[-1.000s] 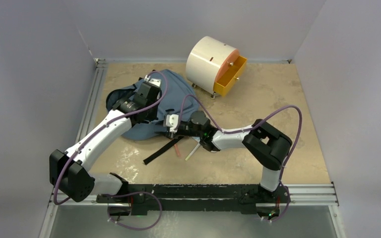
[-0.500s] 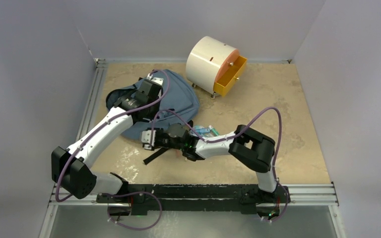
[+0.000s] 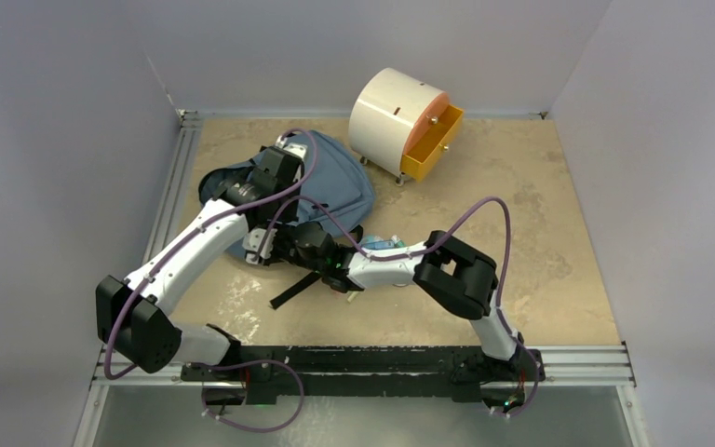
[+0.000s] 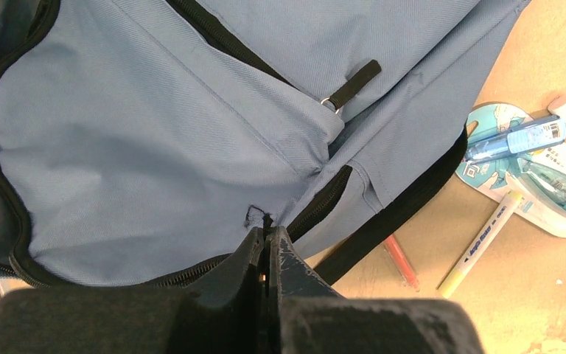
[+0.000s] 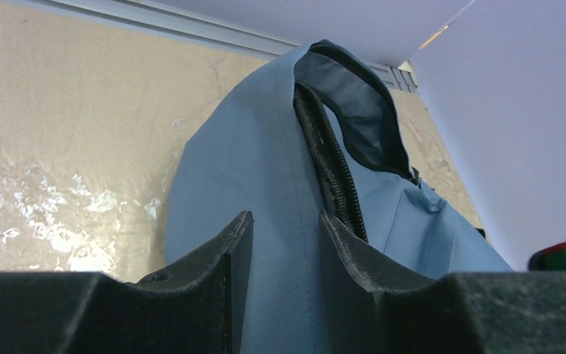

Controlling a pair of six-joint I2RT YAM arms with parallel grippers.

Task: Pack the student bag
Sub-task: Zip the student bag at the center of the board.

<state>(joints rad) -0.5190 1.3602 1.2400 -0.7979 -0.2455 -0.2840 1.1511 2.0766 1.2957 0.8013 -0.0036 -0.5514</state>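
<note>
Right gripper (image 5: pixel 286 217) has swung to the bag's (image 3: pixel 335 177) near edge, fingers half-parted, empty; left gripper (image 4: pixel 267 232) pinches its fabric; likely opening it.

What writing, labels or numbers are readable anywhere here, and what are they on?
Nothing can be quoted with confidence.
On the yellow marker: blue print along the barrel, too blurred to read.
On the blue pen: a white label, too small to read.
On the blister card: a small printed mark, not legible.
On the student bag and the cream cabinet: no writing visible.
</note>
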